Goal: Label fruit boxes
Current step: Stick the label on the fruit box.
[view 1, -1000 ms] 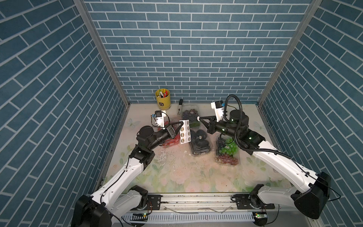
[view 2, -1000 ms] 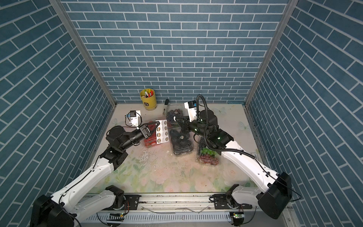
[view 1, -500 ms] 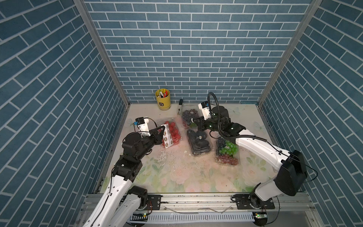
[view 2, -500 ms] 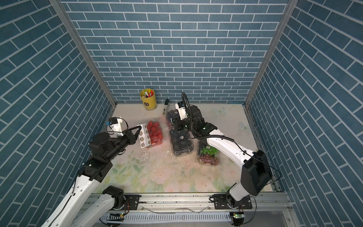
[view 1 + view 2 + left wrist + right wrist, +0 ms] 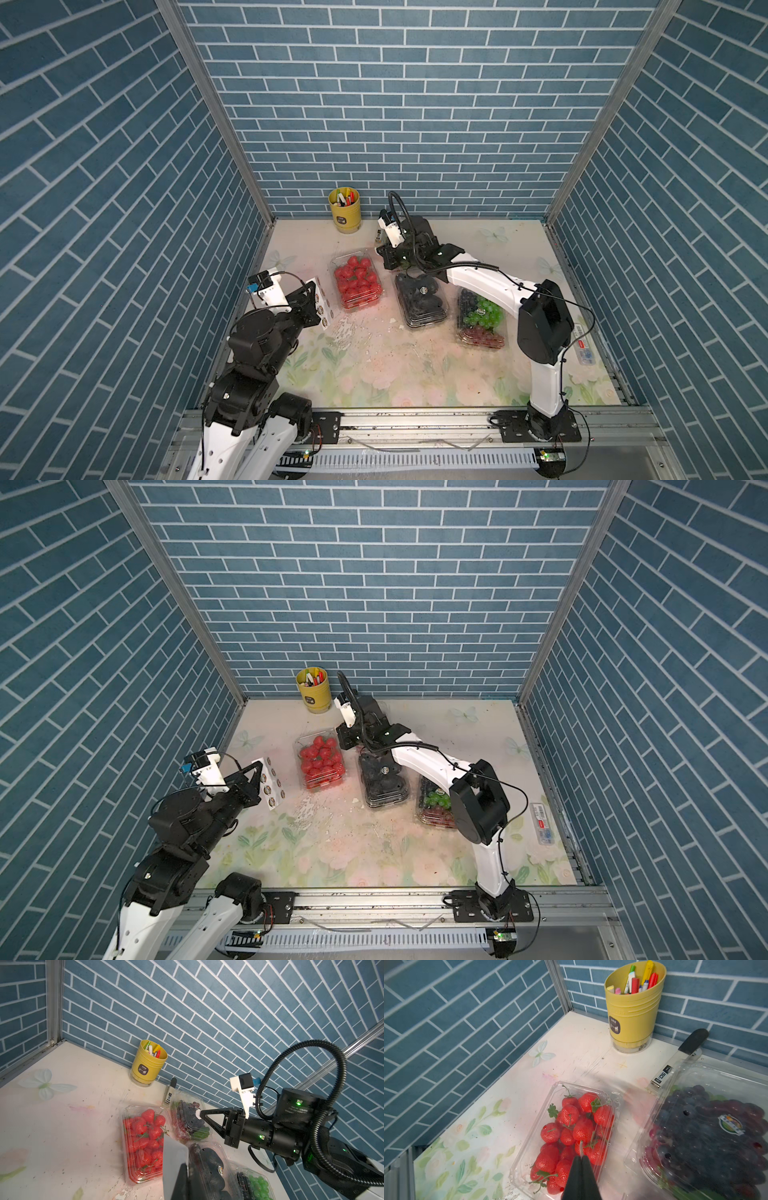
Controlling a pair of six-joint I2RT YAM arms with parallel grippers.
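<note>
As both top views show, left gripper (image 5: 311, 287): clenched on the edge of a white sticker sheet (image 5: 321, 304), which stands upright off the surface (image 5: 374, 374), to the left of the strawberry box.
Right gripper (image 5: 379, 250): stretched to the far side and raised near the strawberry box's far right corner. Its grip is too small to read from above.
Strawberry box (image 5: 356, 283): flat on the surface with its lid shut, leftmost in the row.
Black fruit box (image 5: 422, 307): just right of the strawberries, with a round sticker (image 5: 424, 290) on its lid.
Mixed grape box (image 5: 482, 320): right again, with the right arm passing above its far end.
Pen cup (image 5: 345, 211): yellow, against the back wall.
Left wrist view, right gripper: fingers pressed together on a small white sticker (image 5: 197, 1114), the tip hovering in front of the dark grape box (image 5: 187, 1121).
Left wrist view, dark grape box: behind the black fruit box and beside the strawberries, with a marker (image 5: 169, 1093) lying at its far end.
Left wrist view, sticker sheet: its grey back rises from the left gripper's dark finger.
Right wrist view, right gripper: two black fingers closed, a thin white edge pinched at their tips, with strawberries behind them.
Right wrist view, dark grape box: lid shut and bearing an oval label; a strip of bare surface separates it from the strawberry box.
</note>
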